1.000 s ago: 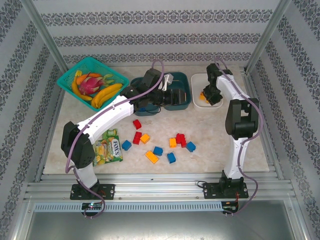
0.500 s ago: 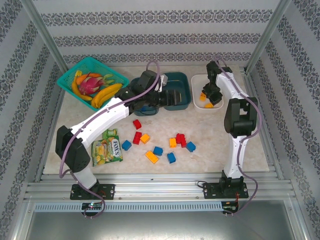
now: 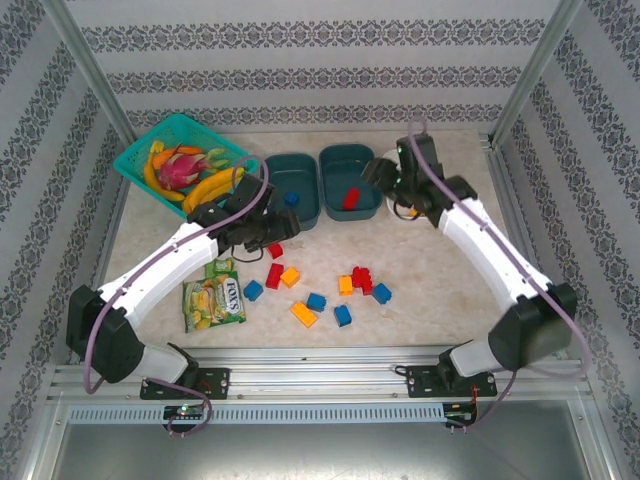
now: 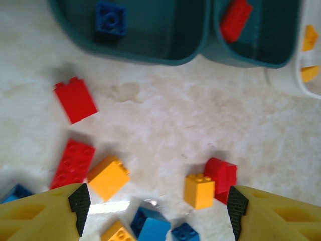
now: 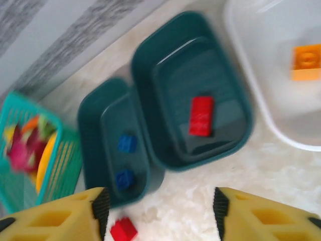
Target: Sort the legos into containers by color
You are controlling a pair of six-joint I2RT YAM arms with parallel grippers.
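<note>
Several loose legos lie mid-table, among them a red one (image 3: 275, 249), a yellow one (image 3: 290, 276) and a blue one (image 3: 316, 301). My left gripper (image 3: 264, 234) hangs open well above them, with a yellow brick (image 4: 198, 190) and blue bricks (image 4: 150, 226) between its fingers, touching none. The left teal tub (image 3: 290, 178) holds blue bricks (image 5: 127, 143). A red brick (image 5: 201, 115) lies in the middle teal tub (image 3: 348, 170). The white tub (image 5: 271, 75) holds an orange brick (image 5: 306, 63). My right gripper (image 3: 380, 182) is open and empty high over the right side of the middle teal tub.
A turquoise mesh basket of fruit (image 3: 135, 160) stands at the back left beside the tubs. A green snack packet (image 3: 214, 295) lies left of the loose bricks, under my left forearm. Patterned walls and metal posts close in the table.
My left gripper drew back from the teal tubs toward the loose bricks. My right arm swung left off the white tub and stretched out. Both teal tubs are now uncovered.
</note>
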